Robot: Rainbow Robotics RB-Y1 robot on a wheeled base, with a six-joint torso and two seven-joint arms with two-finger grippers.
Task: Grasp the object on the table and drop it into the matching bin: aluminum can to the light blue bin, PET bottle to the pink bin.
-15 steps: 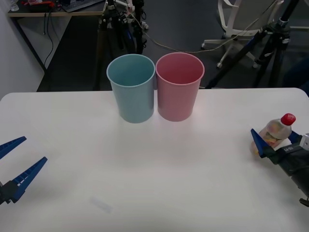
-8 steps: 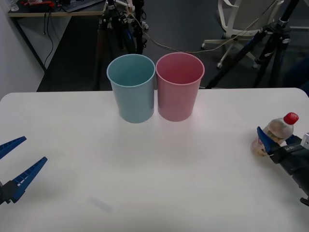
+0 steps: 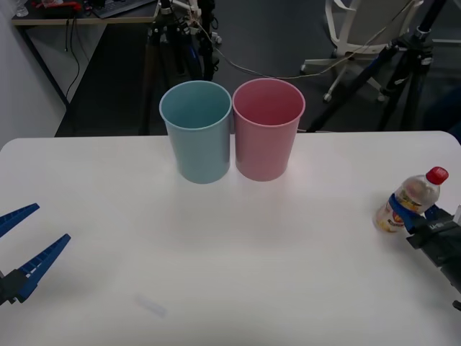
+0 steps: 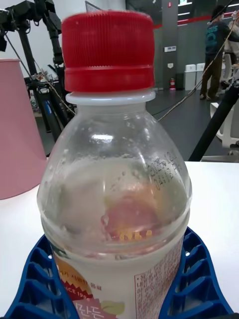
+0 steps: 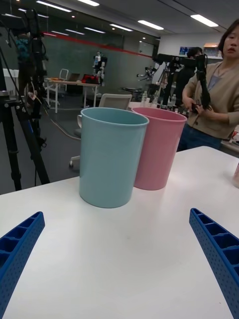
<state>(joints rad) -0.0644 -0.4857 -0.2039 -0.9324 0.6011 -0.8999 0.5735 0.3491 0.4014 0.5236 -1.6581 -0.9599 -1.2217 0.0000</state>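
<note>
Right gripper [image 3: 416, 216] clasps the PET bottle [image 3: 409, 201]; its yellow-orange label [image 4: 117, 291] carries unreadable small print. Left gripper [image 3: 20, 244] gapes, empty.

Change from the preceding frames: the right gripper [image 3: 416, 216] has drawn back toward the table's right edge — its blue finger, earlier clear of the bottle [image 3: 408, 201] on the left side, now lies across the front of the bottle. The bottle has shifted slightly right with it, red cap [image 3: 436, 175] leaning right, its label facing forward.
</note>
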